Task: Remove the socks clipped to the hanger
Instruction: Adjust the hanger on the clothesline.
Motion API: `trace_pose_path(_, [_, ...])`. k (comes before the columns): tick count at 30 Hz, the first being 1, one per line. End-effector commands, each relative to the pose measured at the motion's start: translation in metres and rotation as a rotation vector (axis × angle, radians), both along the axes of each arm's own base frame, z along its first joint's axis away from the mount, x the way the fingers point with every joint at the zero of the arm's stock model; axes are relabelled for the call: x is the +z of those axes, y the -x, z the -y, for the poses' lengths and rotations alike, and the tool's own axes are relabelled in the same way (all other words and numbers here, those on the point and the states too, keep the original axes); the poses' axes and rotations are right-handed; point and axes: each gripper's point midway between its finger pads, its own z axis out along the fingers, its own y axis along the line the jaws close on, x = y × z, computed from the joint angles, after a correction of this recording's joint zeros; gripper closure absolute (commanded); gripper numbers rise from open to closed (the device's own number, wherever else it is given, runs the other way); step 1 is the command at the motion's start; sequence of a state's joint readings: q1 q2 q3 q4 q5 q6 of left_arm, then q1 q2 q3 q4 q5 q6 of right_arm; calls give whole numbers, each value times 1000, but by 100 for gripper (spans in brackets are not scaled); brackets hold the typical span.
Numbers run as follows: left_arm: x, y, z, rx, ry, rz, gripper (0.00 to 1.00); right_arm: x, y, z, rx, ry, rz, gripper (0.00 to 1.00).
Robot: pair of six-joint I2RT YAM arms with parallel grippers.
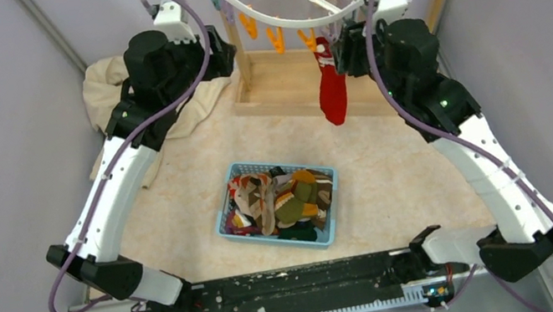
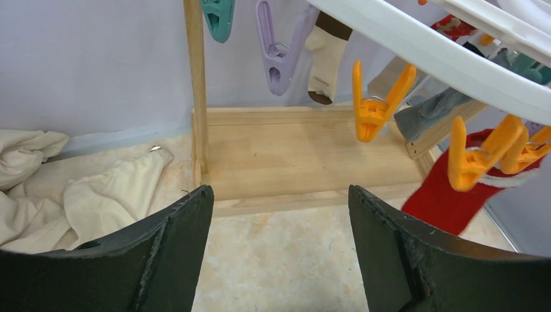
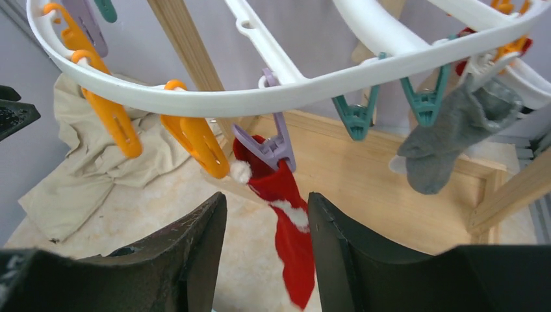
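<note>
Two pincers are standing released. Your right pincer [image 3: 266, 200] is hanging spread just under the hanger [image 3: 214, 103], with the red sock [image 3: 287, 221] dangling between its fingers. Your left pincer [image 2: 279, 195] is gaping with nothing in it, facing the wooden rack base [image 2: 292, 149].

You are lining up for the red sock, which a purple clip [image 3: 271, 148] is pinching by its top. To do this well, you should be closing on the upper part of the sock, just below the clip. Then you should be pulling straight down, so the fabric is slipping free and the hanger is not swinging. Grabbing low down is risking a stretch rather than a release.

A grey sock [image 3: 455, 127] is hanging from a teal clip [image 3: 425, 104] further along, and a brown-and-cream one [image 2: 323, 55] is waiting on the far side. On the bench [image 1: 396, 178], the blue basket [image 1: 225, 203] is sitting between the arms, holding a heap of mixed socks [image 1: 281, 202].
</note>
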State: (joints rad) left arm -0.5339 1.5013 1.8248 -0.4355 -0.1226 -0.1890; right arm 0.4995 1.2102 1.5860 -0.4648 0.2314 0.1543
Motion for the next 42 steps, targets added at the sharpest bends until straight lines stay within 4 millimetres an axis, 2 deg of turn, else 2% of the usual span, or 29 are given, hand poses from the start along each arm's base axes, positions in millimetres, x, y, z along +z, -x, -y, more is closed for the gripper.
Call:
trace_pose_path(1, [17, 11, -1, -24, 37, 25, 19, 22, 16, 27, -52, -63, 43, 49])
trace_pose_path(4, [23, 16, 11, -64, 58, 20, 18, 29, 9, 48, -86, -122, 45, 48])
trace_pose_path(10, [35, 32, 41, -128, 65, 31, 13, 39, -13, 69, -113, -220, 59, 45])
trace_pose_path(15, [34, 37, 48, -141, 59, 28, 13, 58, -33, 82, -89, -344, 85, 45])
trace_pose_path(19, [34, 43, 59, -179, 72, 24, 13, 51, -53, 88, -115, -326, 52, 45])
trace_pose_path(23, [31, 54, 80, -223, 68, 17, 12, 36, -52, 78, -53, -299, 35, 51])
trace_pose_path(25, [26, 54, 84, -228, 64, 8, 12, 29, -43, 73, -12, -284, 52, 53])
trace_pose_path(27, [25, 55, 85, -230, 62, 6, 12, 17, -34, 66, 39, -261, 71, 53])
trace_pose_path(31, [24, 56, 87, -237, 66, 5, 12, -22, -24, 46, 180, -220, 104, 53])
trace_pose_path(34, [24, 57, 87, -236, 65, 4, 12, -34, -18, 37, 246, -213, 155, 51])
trace_pose_path(36, [24, 57, 86, -233, 64, 3, 12, -43, -22, 37, 245, -204, 164, 49])
trace_pose_path(39, [24, 58, 85, -231, 61, 4, 12, -45, -30, 34, 266, -187, 185, 47])
trace_pose_path(42, [25, 59, 82, -222, 58, 6, 12, -37, -33, 30, 293, -187, 238, 46])
